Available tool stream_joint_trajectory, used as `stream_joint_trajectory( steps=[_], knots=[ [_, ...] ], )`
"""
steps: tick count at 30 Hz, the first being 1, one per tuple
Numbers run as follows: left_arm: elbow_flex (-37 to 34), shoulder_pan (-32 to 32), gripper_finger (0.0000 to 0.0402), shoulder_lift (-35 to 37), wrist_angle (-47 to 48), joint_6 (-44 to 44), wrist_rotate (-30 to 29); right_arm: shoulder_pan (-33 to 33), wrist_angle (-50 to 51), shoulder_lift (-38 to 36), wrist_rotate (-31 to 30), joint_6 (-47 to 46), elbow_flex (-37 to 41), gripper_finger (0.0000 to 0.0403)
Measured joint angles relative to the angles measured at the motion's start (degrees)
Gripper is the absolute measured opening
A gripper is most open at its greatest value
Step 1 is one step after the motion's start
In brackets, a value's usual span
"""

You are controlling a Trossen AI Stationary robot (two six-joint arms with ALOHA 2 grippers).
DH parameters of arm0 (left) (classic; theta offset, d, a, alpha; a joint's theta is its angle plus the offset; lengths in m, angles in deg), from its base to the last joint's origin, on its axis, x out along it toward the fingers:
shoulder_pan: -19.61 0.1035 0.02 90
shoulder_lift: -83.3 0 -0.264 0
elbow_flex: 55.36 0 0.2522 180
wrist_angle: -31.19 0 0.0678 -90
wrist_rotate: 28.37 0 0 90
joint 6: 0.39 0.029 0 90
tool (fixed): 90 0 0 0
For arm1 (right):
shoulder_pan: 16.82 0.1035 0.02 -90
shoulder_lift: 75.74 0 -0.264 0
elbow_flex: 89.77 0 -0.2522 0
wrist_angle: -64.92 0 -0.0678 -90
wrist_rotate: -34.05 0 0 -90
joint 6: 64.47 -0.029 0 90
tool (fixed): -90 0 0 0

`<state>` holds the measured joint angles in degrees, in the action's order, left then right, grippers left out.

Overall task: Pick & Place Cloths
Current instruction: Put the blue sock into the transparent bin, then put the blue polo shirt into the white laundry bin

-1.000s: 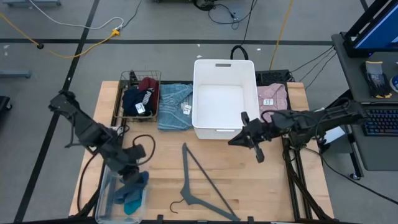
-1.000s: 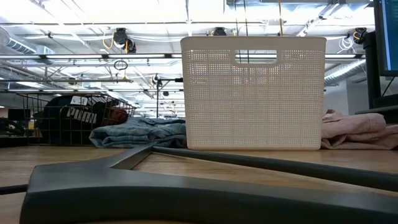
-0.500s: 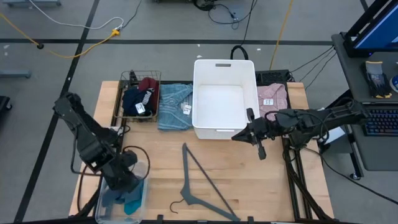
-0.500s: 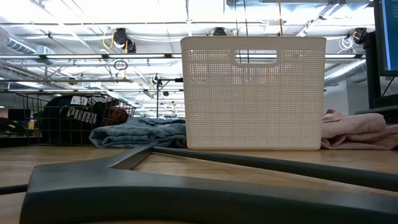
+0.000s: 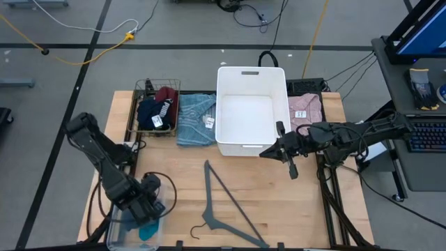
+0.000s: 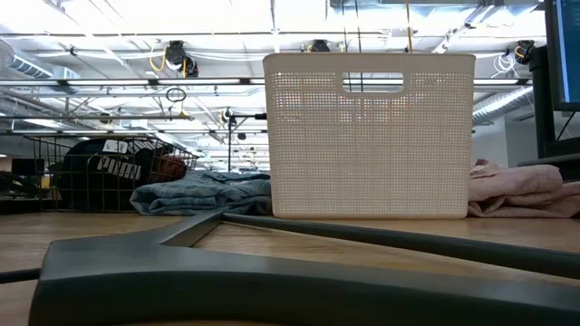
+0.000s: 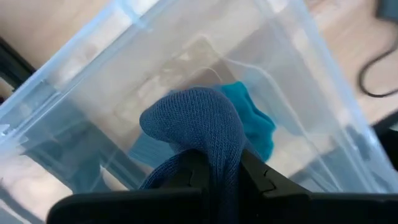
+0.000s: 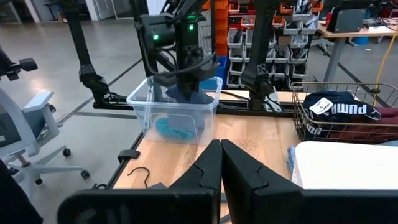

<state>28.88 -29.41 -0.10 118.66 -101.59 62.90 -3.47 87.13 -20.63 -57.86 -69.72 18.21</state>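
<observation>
Two fingers of the left gripper (image 7: 214, 177) are pinched on a slate-blue cloth (image 7: 199, 127), which bulges out just ahead of the fingertips, held over the clear plastic bin (image 5: 124, 222) with a teal cloth (image 7: 252, 121) lying inside below it. Beside the white basket (image 5: 251, 110), the right gripper (image 8: 221, 165) waits with its fingers pressed together on nothing.
</observation>
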Motion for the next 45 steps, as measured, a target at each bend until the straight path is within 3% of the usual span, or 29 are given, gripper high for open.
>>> stream_joint_trajectory(
  steps=[13, 25, 34, 39, 45],
  knots=[
    [-3.2, -2.4, 0.0033, -2.9, -4.0, -1.6, -0.3, 0.0, 0.0, 0.0, 0.2, 0.0, 0.0, 0.0],
    [-4.0, -3.2, 0.0179, -2.7, -5.8, -3.1, -0.8, 0.0, 0.0, 0.0, 0.2, 0.0, 0.0, 0.0],
    [-2.6, -3.0, 0.0261, 0.8, -6.9, -1.6, 7.1, 0.0, 0.0, 0.0, 0.4, 0.0, 0.0, 0.0],
    [-0.8, -3.0, 0.0266, 7.1, -5.9, -5.9, 3.3, 0.0, 0.0, 0.0, 0.5, -1.7, 0.0, 0.0],
    [1.3, -2.2, 0.0266, 13.8, -5.8, -6.3, -9.1, 0.0, 0.0, 0.0, 0.5, -6.0, 0.0, 0.0]
  ],
)
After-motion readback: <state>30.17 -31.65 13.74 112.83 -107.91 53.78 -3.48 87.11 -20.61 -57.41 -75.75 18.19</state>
